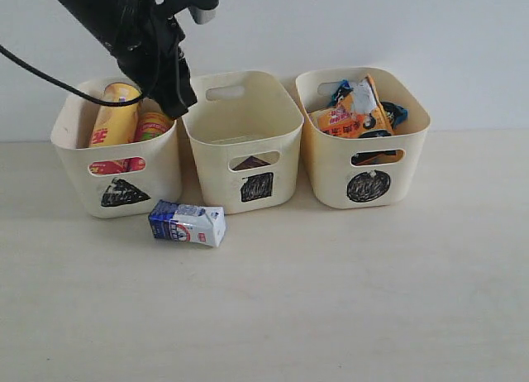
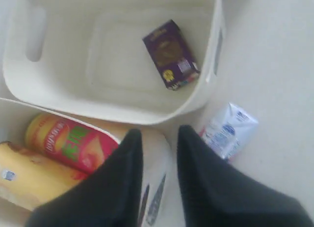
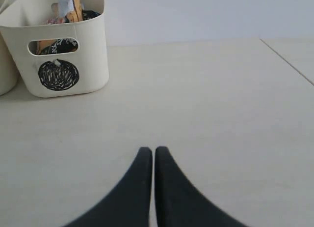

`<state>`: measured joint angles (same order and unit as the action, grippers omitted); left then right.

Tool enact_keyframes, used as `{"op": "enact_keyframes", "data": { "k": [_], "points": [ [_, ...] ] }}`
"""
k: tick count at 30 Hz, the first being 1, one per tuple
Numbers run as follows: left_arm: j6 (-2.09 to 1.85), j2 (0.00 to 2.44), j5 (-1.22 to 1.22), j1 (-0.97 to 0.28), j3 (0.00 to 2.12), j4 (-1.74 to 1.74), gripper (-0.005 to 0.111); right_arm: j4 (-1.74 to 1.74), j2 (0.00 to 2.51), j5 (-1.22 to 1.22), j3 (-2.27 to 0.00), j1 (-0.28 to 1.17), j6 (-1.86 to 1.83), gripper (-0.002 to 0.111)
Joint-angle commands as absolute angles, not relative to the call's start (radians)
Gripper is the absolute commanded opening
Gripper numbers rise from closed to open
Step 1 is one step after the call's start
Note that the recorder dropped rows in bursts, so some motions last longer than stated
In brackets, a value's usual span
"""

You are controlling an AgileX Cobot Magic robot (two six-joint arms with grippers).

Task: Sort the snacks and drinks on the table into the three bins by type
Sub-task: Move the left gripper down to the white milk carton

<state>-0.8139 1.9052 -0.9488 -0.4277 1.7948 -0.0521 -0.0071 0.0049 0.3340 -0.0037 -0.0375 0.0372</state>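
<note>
Down on the table [image 1: 347, 299], the blue-white carton [image 1: 187, 223] lies on its side, just in front of the gap between the triangle bin [image 1: 78, 163] and the square bin [image 1: 216, 163]. Its blue end sits close to the triangle bin's front corner; whether they touch I cannot tell. On its other sides the tabletop is bare, with wide open room toward the near edge and off to the right.

The purple carton [image 2: 170, 55] lies flat inside the square bin, near the front wall, with the rest of that floor bare. The yellow chip tube [image 1: 116, 116] and the pink-red chip tube [image 1: 151, 124] lean side by side in the triangle bin. The orange-white bag [image 1: 355, 109] and the blue bag [image 1: 395, 113] poke above the rim of the circle bin [image 1: 326, 171]. All three bins stand in a row close to the wall [image 1: 372, 26], their rims nearly meeting.

The left gripper [image 1: 180, 105] hangs above the adjoining rims of the triangle and square bins, fingers spread and holding nothing. The right gripper [image 3: 149, 151] hangs above bare table, well apart from the circle bin, its fingers pressed together with nothing held.
</note>
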Motion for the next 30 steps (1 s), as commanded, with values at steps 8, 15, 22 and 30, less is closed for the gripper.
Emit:
{"op": "enact_keyframes", "data": {
  "k": [8,15,22,30],
  "points": [
    [-1.066,1.885,-1.221,-0.388,1.729,-0.227,0.005,-0.010,0.000,0.330,0.000,-0.040,0.043,0.000],
    [-1.177,1.885,-1.221,-0.380,1.614,-0.250,0.005,-0.010,0.000,0.330,0.000,-0.040,0.043,0.000],
    [-1.302,1.895,-1.191,-0.380,1.558,-0.246,0.032,-0.010,0.000,0.330,0.000,-0.040,0.043,0.000],
    [-1.297,1.941,-1.171,-0.380,1.558,-0.246,0.073,-0.010,0.000,0.330,0.000,-0.040,0.043,0.000]
  ]
}}
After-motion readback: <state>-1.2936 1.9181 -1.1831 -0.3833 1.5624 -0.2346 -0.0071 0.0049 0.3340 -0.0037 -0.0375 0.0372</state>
